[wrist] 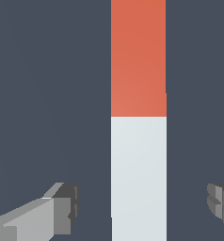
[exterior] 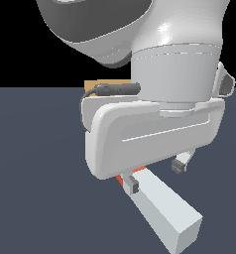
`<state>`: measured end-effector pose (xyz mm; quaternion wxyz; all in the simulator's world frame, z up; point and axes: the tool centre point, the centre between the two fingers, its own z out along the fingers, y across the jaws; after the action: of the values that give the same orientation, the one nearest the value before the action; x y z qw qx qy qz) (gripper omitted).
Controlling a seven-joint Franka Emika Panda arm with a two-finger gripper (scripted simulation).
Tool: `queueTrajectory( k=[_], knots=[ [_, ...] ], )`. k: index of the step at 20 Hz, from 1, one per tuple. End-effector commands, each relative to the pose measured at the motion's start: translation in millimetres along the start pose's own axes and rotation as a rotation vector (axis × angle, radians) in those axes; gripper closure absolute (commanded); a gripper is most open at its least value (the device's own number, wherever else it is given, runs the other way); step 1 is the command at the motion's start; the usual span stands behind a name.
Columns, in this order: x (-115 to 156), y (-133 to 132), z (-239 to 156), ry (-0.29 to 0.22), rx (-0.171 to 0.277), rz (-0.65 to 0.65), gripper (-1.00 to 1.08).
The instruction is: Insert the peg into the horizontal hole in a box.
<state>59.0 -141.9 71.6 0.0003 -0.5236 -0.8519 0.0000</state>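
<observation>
Exterior view first: the peg point(exterior: 162, 211) is lying flat on the dark floor point(exterior: 35, 173), and your gripper point(exterior: 157, 174) is hanging right over it near the red end, which is mostly hidden under the hand. The box point(exterior: 97, 85) is only peeking out as a tan sliver behind the gripper, well beyond the peg, so you're not seeing the hole at all.

Wrist view: the peg point(wrist: 138, 179) is running straight between the spread fingers point(wrist: 62, 207), a gap on each side, nothing gripped. It's looking like a stiff, straight bar with flat faces, probably light, so a square pinch should hold. I'd grab the white part near the red, leaving one end free for inserting. The floor point(wrist: 48, 94) around the peg is looking plain and flat.
</observation>
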Motion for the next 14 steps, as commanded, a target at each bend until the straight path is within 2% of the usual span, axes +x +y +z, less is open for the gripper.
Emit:
queueTrajectory(
  k=[1, 8, 14],
  knots=[
    [-1.4, 1.0, 0.9, 0.0, 0.0, -0.007, -0.92],
    [-0.5, 1.0, 2.0, 0.0, 0.0, -0.004, -0.92],
    [0.3, 0.7, 26.0, 0.0, 0.0, -0.004, -0.92]
  ],
)
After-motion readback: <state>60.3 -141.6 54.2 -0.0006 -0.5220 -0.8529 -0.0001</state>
